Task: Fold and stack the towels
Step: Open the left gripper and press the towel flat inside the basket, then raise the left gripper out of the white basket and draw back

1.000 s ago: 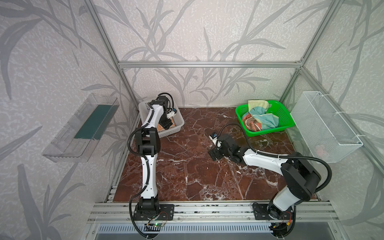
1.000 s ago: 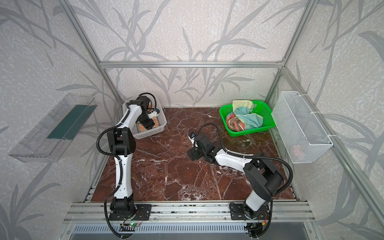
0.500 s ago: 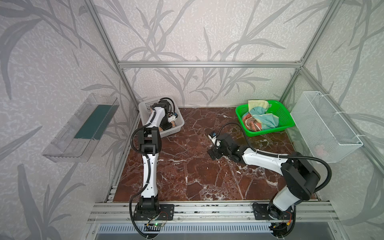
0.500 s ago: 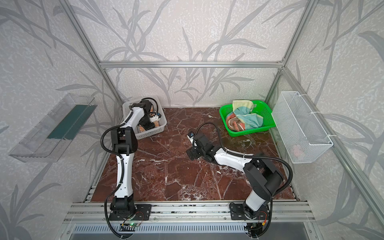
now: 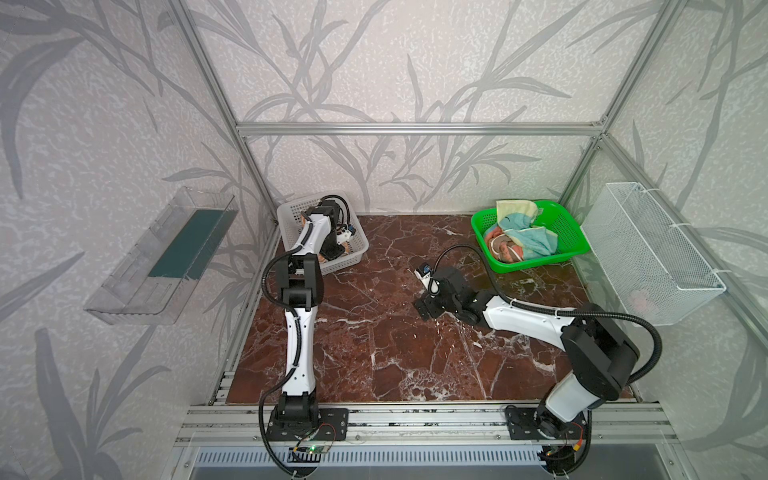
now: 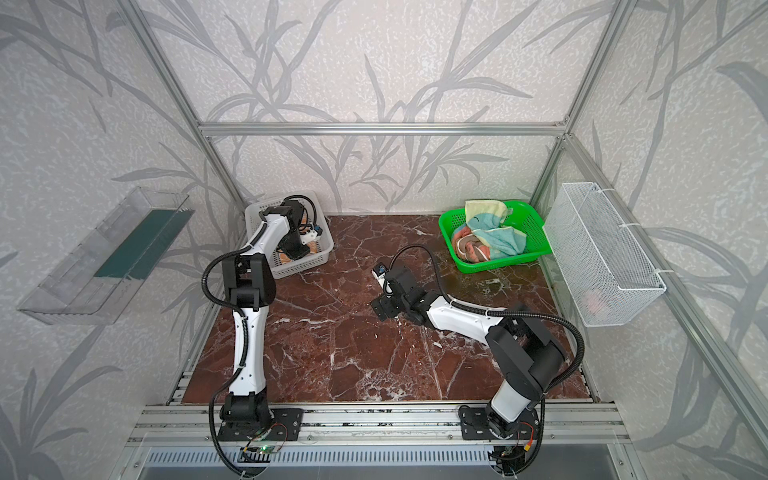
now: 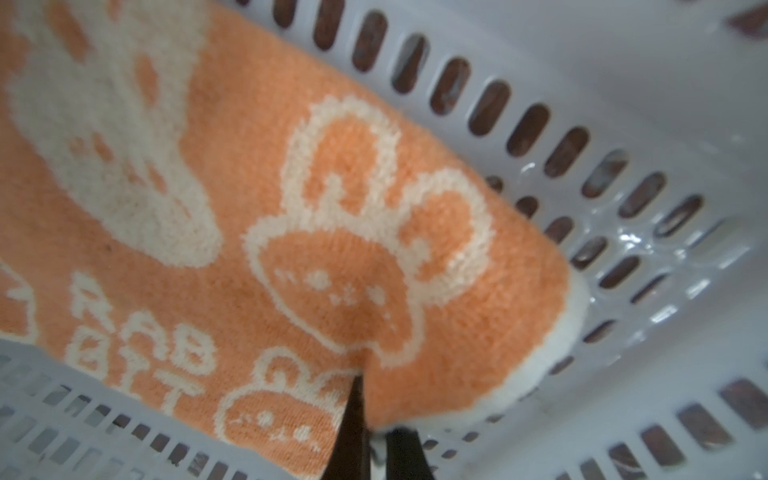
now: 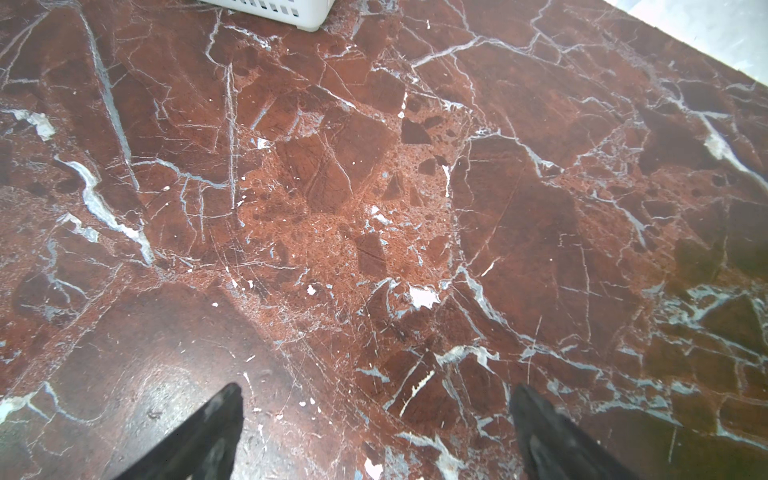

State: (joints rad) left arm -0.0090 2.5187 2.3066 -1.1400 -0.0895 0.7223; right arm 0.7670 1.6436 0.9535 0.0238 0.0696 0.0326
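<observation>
The left end effector [image 7: 376,409] has sunk into the white basket [image 5: 350,258], upper left of the surface [image 8: 519,174] in both top views, and pinched shut on the orange towel [image 7: 249,195], probably to reposition it, while the right end effector [image 8: 379,390] waits wide open and empty at mid-frame.

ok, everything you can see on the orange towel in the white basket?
The orange towel is terry cloth with white bunny faces, the word RABBIT and a white edge. It lies in the slotted white basket, apparently folded, one rounded edge showing. The left gripper is shut on a pucker near its edge.
</observation>
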